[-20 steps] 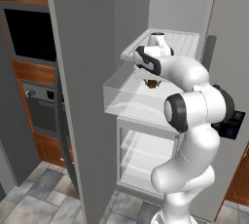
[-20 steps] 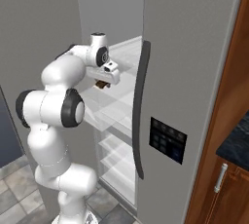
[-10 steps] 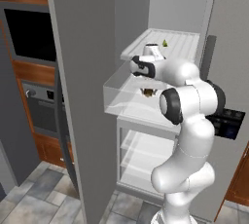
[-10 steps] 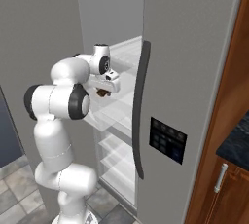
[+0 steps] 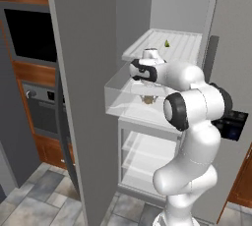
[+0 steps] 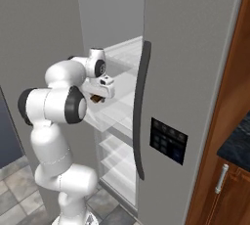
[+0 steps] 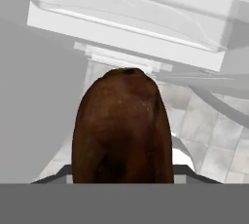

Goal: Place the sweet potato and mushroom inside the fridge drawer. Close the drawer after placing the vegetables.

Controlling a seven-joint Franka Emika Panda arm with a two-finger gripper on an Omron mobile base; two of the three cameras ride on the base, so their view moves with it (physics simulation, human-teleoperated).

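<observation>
One vegetable in hand: my gripper [image 5: 147, 96] pinches the sweet potato [image 7: 122, 128] above the fridge drawer [image 5: 118, 97]. I'd lower it inside the walls before releasing.

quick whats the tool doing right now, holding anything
Tool: closed on the sweet potato, held over the open fridge drawer.

Brown oblong sweet potato [image 7: 122, 128] close up

Beyond it, a clear translucent plastic fridge drawer [image 7: 131, 28] above grey floor tiles [image 7: 221, 140].
</observation>
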